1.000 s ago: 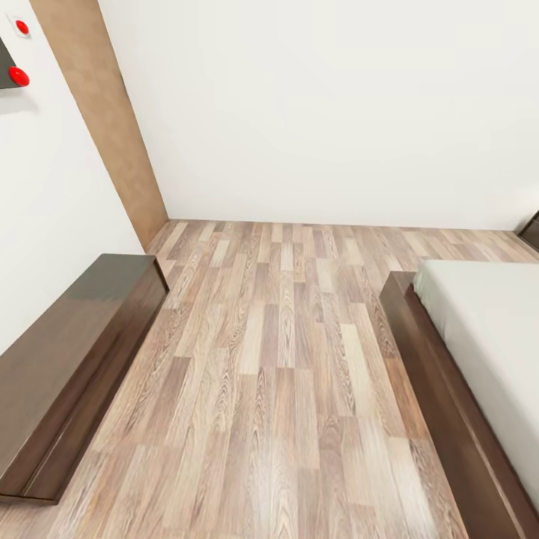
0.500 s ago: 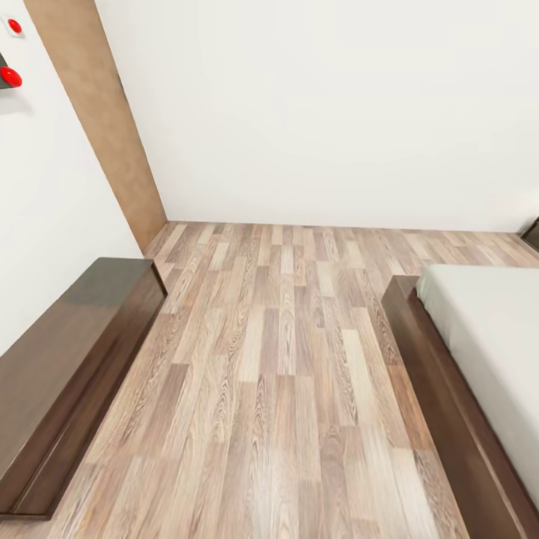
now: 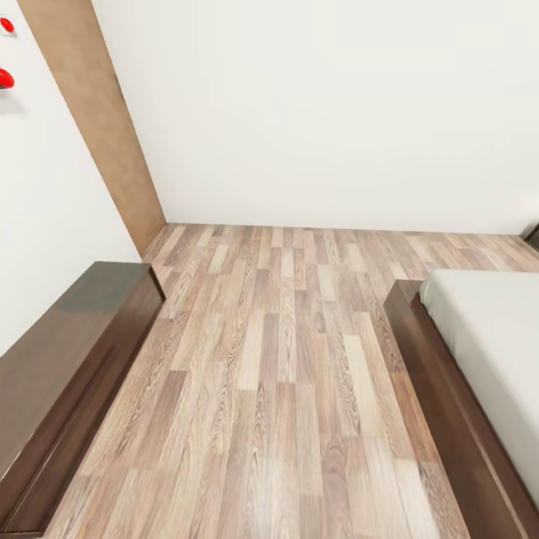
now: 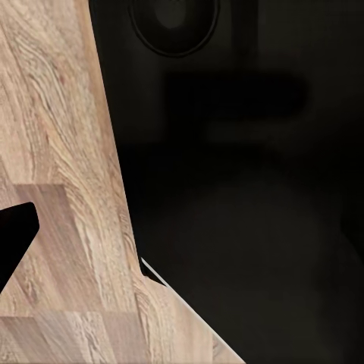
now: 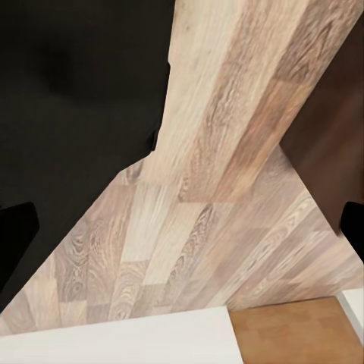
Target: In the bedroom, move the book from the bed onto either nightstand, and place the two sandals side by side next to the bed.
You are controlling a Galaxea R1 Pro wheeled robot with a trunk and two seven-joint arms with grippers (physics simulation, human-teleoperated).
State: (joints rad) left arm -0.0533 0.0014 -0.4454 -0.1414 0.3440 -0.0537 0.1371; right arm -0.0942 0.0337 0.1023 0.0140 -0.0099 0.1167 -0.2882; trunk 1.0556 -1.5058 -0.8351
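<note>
The bed (image 3: pixel 419 352) runs along the right of the head view, with a dark brown frame and an off-white mattress (image 3: pixel 494 337). The book, the sandals and the nightstand are out of view. In the right wrist view my right gripper (image 5: pixel 182 235) is open over the plank floor, one dark fingertip (image 5: pixel 15 235) at each side edge. In the left wrist view my left gripper (image 4: pixel 182 243) shows one fingertip (image 4: pixel 15 235) far out at the edge, so it stands open; the robot's dark body is behind it.
A long low dark brown cabinet (image 3: pixel 67 374) lines the left wall. Wood-plank floor (image 3: pixel 277 359) stretches between it and the bed to the white back wall. A brown door (image 3: pixel 97 120) stands at the back left. A dark wooden corner (image 3: pixel 533 236) peeks in at the right edge.
The whole head view has shifted as the camera moved: cabinet and bed sit slightly lower and the red wall items have slid left. Nothing in the room moved.
</note>
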